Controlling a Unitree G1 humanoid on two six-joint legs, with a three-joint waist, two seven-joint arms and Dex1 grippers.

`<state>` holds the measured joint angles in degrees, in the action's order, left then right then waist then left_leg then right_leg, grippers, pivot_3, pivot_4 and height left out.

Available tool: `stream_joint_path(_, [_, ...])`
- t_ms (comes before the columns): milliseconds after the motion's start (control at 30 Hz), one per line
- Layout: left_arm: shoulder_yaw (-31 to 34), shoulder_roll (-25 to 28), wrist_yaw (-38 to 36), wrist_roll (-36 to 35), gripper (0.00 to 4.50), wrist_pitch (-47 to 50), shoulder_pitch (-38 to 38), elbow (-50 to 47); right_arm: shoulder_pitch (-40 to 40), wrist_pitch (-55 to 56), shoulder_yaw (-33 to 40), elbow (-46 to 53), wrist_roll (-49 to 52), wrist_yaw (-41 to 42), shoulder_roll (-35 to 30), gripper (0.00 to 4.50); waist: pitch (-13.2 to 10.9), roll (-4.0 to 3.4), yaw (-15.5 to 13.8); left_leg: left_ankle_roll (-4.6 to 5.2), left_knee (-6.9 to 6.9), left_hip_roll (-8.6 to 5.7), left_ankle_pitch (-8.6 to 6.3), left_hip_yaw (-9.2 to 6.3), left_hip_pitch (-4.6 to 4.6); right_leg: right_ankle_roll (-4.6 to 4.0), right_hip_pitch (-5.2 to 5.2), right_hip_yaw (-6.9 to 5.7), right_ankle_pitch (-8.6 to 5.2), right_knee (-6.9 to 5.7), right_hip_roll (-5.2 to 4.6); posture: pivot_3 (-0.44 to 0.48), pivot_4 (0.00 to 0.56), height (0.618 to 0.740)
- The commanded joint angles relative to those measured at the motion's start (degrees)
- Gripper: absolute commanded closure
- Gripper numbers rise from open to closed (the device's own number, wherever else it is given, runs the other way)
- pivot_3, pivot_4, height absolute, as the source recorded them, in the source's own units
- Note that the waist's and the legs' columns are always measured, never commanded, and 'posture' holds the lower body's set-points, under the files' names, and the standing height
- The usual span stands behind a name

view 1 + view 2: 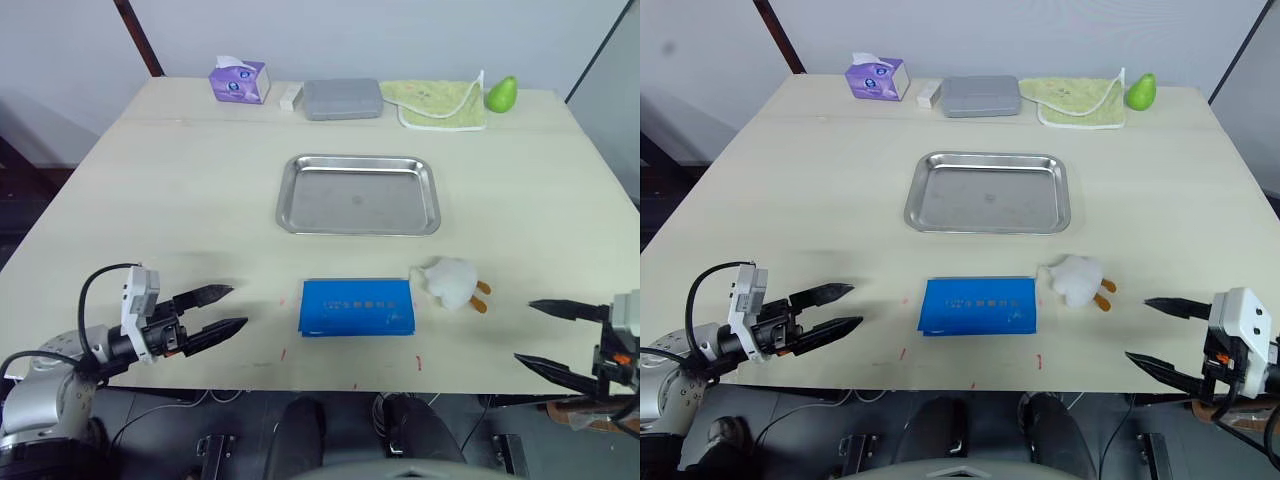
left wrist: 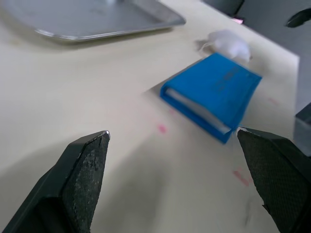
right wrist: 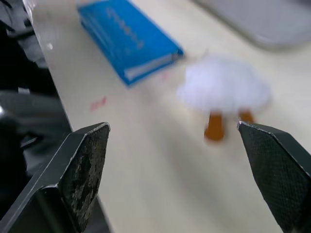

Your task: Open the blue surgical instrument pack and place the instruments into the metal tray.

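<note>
Near table front | blue surgical instrument pack (image 1: 357,307) closed | long axis left-right

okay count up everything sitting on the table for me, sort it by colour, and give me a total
Blue: 1, the surgical instrument pack
Silver: 1, the metal tray
Grey: 1, the hard case
Purple: 1, the tissue box
White: 2, the plush duck and a small white block
Green: 2, the cloth and the pear
Total: 8

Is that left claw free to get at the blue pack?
Probably yes: the left gripper is open, pointing at the closed blue surgical instrument pack, with bare table between them.
</note>
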<state>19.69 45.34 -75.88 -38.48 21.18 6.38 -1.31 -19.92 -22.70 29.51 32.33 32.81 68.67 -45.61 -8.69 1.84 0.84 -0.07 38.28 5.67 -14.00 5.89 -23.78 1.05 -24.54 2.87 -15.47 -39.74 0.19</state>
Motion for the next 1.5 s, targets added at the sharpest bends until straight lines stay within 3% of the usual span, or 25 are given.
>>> stream_joint_path(33, [-0.6,1.1,-1.7,-1.7,0.05,1.3,-1.0,-3.5,2.3,0.5,-5.7,4.1,-1.2,-2.3,-1.0,0.09,0.0,0.0,0.0,0.0,0.0,0.0,0.0,0.0,-0.01,0.0,0.0,0.0,0.0,0.0,0.0,0.0,0.15,0.74])
stream_joint_path(200, [-4.5,1.6,-3.6,-0.1,0.05,0.2,-4.2,-6.6,13.0,8.4,-27.1,2.9,-17.3,-9.4,2.3,0.09,0.0,0.03,-0.1,0.0,0.02,-0.01,0.0,-0.01,-0.02,0.0,-0.02,-0.02,0.0,0.0,0.0,0.0,0.15,0.74])
stream_joint_path(400, [-6.9,1.7,-4.2,1.0,0.05,-1.6,-6.2,-8.5,19.4,11.1,-37.0,-2.2,-22.7,-12.3,6.0,0.09,0.0,0.04,-0.2,0.0,0.04,-0.02,0.0,0.03,-0.07,-0.02,-0.04,0.01,-0.01,-0.01,0.0,0.0,0.15,0.74])
stream_joint_path(500, [-7.9,1.9,-4.8,1.5,0.0,-2.0,-6.3,-9.2,20.9,12.2,-40.0,-4.5,-24.6,-12.1,6.2,0.95,0.0,0.03,-0.2,0.0,0.04,-0.01,0.0,0.04,-0.04,-0.03,-0.04,0.01,-0.02,-0.04,0.0,0.0,0.15,0.74])
stream_joint_path(600, [-8.2,1.9,-4.6,1.9,0.0,-2.4,-6.4,-9.2,21.9,13.9,-42.2,-5.9,-27.3,-13.5,6.8,2.39,0.0,0.03,-0.2,0.0,0.03,-0.01,0.0,0.04,-0.05,-0.03,-0.04,0.01,-0.02,-0.04,0.0,0.0,0.15,0.74])
stream_joint_path(867, [-8.2,2.0,-4.2,2.4,0.0,-3.1,-6.1,-9.1,24.1,14.4,-43.9,-6.7,-28.8,-14.5,7.5,2.39,0.0,0.03,-0.2,0.0,0.04,-0.01,0.0,0.05,-0.04,-0.03,-0.05,0.01,-0.02,-0.05,0.0,0.0,0.15,0.74])
stream_joint_path(1500, [-8.9,1.2,-4.2,3.5,0.0,-4.9,-6.2,-7.9,24.1,27.3,-46.3,-15.7,-36.0,-17.5,8.4,2.39,0.0,0.03,-0.2,0.0,0.04,-0.01,0.01,0.04,-0.04,-0.03,-0.04,0.01,-0.02,-0.06,0.01,0.0,0.15,0.74])
